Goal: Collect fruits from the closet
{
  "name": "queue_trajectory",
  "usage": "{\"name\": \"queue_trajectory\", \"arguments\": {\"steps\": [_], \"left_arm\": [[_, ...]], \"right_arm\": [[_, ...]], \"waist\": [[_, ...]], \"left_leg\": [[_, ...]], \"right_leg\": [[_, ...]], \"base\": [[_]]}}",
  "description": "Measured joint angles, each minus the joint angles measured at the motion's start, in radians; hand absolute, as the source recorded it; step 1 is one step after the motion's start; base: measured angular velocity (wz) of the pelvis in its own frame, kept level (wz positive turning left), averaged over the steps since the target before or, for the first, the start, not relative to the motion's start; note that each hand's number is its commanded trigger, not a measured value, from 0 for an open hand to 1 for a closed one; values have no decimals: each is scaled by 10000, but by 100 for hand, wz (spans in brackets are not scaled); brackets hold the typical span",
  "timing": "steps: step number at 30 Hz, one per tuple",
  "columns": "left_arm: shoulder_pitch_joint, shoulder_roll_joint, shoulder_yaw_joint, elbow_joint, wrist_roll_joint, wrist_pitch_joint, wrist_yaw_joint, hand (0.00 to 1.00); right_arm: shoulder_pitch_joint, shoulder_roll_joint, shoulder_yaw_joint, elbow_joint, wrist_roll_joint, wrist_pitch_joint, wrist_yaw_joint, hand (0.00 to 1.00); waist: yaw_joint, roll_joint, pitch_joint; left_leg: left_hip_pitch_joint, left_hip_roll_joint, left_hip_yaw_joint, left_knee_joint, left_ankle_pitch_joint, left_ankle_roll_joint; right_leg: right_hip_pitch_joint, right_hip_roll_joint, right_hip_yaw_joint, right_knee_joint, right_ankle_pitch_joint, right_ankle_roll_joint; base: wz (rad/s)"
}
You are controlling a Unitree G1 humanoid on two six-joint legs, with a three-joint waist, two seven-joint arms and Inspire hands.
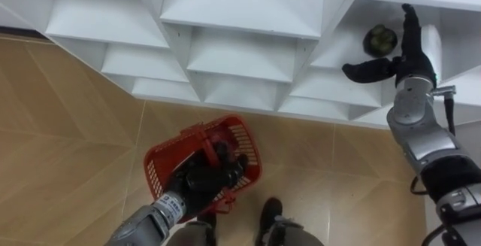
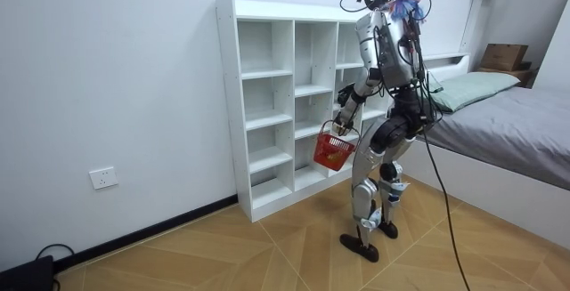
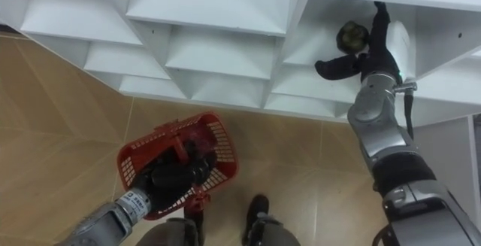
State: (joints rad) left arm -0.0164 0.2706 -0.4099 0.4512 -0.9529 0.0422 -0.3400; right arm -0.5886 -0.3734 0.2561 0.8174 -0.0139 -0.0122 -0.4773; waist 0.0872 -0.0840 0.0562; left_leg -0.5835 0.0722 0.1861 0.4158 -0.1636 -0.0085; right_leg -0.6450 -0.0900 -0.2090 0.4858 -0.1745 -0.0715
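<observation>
Left hand point(image 1: 201, 180): lowest in the eye views, fingers curled round the handle of the red basket point(image 1: 244, 142).
Red basket: slotted plastic, hanging from that hand over the wood floor point(image 1: 60, 133), in front of the robot's feet; in the room view it hangs at thigh height, just beside the closet.
Fruit point(image 1: 379, 40): on a shelf board in a compartment at the right side of the white closet point(image 1: 240, 16), well above the basket.
Fruit, look: small, roundish, dark green with a dull, slightly uneven skin.
Fruit, axis: no long axis can be made out, and which way it points cannot be told.
Right hand point(image 1: 402, 59): reached into the same compartment, fingers straight and pointing deeper in, thumb spread wide toward the left; it grips nothing.
Hand and fruit: the fruit sits in the crook between thumb and fingers, just beside the fingers; whether they touch cannot be told.
Robot: stands upright facing the closet, a bed point(image 2: 517, 122) to its right.
</observation>
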Motion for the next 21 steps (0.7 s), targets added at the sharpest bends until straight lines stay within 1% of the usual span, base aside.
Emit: {"name": "queue_trajectory", "arguments": {"steps": [4, 7, 8, 9, 10, 11, 12, 16, 18, 21], "left_arm": [[-1, 10, -75, -1, -379, -4, 5, 100], [-4, 37, -76, -15, -381, -4, 4, 100], [-3, 49, -78, -26, -381, -4, 5, 100], [-4, 79, -81, -53, -387, -4, 5, 100], [-4, 100, -85, -80, -388, -4, 5, 100], [-9, 103, -85, -84, -388, -5, 5, 100], [-21, 109, -86, -85, -391, -5, 5, 100], [-20, 156, -93, -113, -371, -6, 11, 100], [-43, 175, -107, -118, -377, -6, 13, 100], [-85, 175, -202, -199, -378, -6, 13, 100]], "right_arm": [[0, 0, 5, 8, -1, 0, -15, 0], [0, 0, 6, 11, -1, 0, -16, 0], [0, 0, 6, 11, -1, 1, -16, 14], [0, 0, 7, 11, -1, 1, -16, 58], [0, 0, 9, 10, -1, 1, -16, 82], [0, 0, 8, 10, -1, 1, -16, 98], [0, -1, 8, 10, -1, 2, -16, 100], [44, -1, 171, 9, -19, -58, 176, 100], [39, -28, 344, 1, -337, -99, 34, 100], [0, -211, 339, 91, -528, -64, -110, 100]], "waist": [[20, 1, 0], [28, 1, 0], [29, 1, 0], [31, 1, 0], [32, 3, 0], [32, 3, 0], [31, 3, -1], [16, 6, -2], [-8, 8, -2], [136, 14, -2]], "left_leg": [[-9, -1, 3, -1, 17, -2], [-9, 0, 6, -13, 33, -6], [-9, -1, 6, -14, 36, -8], [-10, -1, 5, -17, 40, -9], [-16, -6, -14, -17, 42, -10], [-20, -11, -33, -17, 44, -11], [-34, -16, -33, -16, 49, -12], [-20, -17, -21, -14, 62, -11], [-29, -27, -24, -11, 84, -5], [-47, -67, -23, -41, 138, 1]], "right_leg": [[4, -1, -24, -12, 7, -8], [4, -1, -31, -17, 11, -14], [4, 0, -33, -17, 11, -14], [3, 0, -38, -17, 13, -17], [2, 0, -45, -20, 14, -19], [2, -1, -52, -24, 15, -20], [1, -1, -68, -28, 17, -24], [2, -2, -62, -32, 31, -31], [2, -3, -69, -39, 49, -34], [-23, -41, -109, -23, 53, -37]], "base": [[0], [0], [0], [0], [0], [0], [0], [0], [0], [5]]}}
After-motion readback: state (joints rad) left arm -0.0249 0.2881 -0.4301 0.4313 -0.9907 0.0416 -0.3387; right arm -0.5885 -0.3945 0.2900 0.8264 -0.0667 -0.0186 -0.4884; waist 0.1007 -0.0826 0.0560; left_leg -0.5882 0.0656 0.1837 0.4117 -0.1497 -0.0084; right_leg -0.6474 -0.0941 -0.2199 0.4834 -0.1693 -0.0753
